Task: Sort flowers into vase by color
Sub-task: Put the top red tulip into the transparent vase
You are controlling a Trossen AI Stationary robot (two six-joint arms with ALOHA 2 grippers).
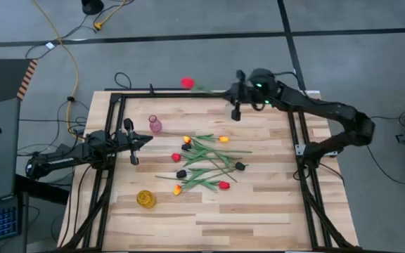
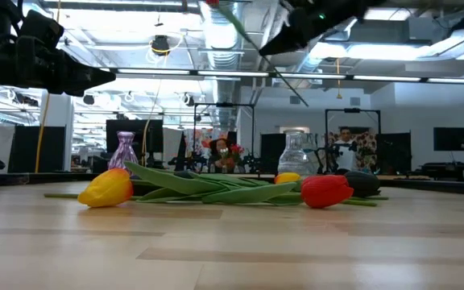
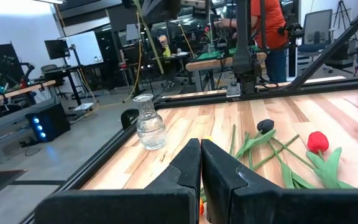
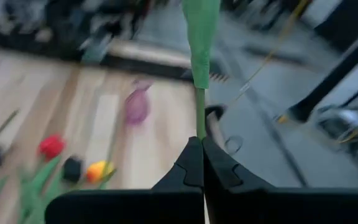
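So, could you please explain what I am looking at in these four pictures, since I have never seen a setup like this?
Two dark robot arms work at a wooden table. One picture looks straight down, one looks level across the tabletop, and two come from cameras on the arms' wrists. Loose artificial tulips with red, yellow-orange and near-black heads lie mid-table. Around them stand a pink vase, a yellow vase and a clear vase. The right gripper, raised near the table's far edge, has its fingers shut on the stem of a red tulip. The left gripper waits at the table's left side, fingers shut and holding nothing.
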